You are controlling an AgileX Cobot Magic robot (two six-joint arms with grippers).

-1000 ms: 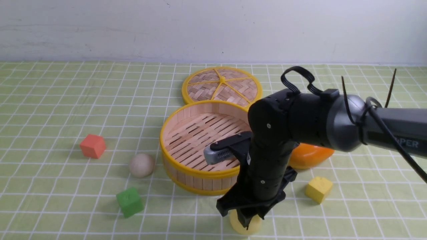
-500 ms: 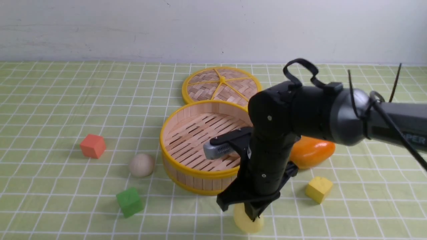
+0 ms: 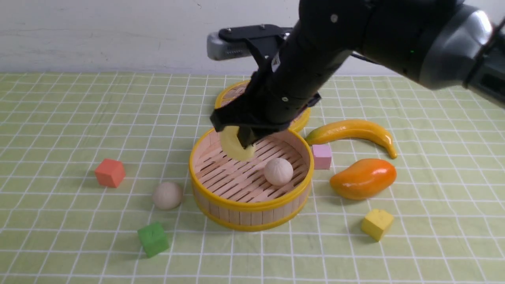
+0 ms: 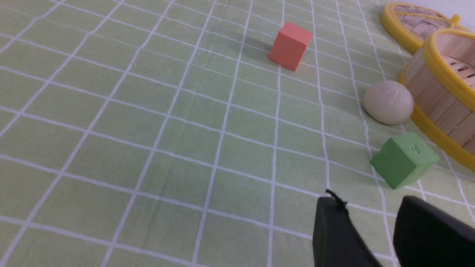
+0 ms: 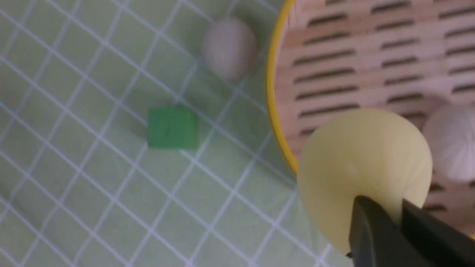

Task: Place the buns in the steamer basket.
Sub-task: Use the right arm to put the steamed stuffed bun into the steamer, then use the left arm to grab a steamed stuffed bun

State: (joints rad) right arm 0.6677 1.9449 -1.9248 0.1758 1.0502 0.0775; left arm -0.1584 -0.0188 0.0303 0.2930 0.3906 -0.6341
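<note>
Three buns: white bun (image 3: 278, 171) inside steamer basket (image 3: 248, 205), loose bun (image 3: 167, 195) outside, yellow bun (image 3: 235, 146) clamped by right gripper (image 3: 238, 138). Left gripper (image 4: 367, 207), fingers apart: left wrist view only.

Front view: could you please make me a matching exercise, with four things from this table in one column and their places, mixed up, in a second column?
1. pale yellow bun
2. woven lid
3. green cube
4. mango

A. on the cloth, right of the steamer basket
B. behind the steamer basket
C. held in the right gripper, above the steamer basket
D. on the cloth, left of the steamer basket, nearer the camera than the off-white bun

Pairs: 1-C, 2-B, 3-D, 4-A
</note>
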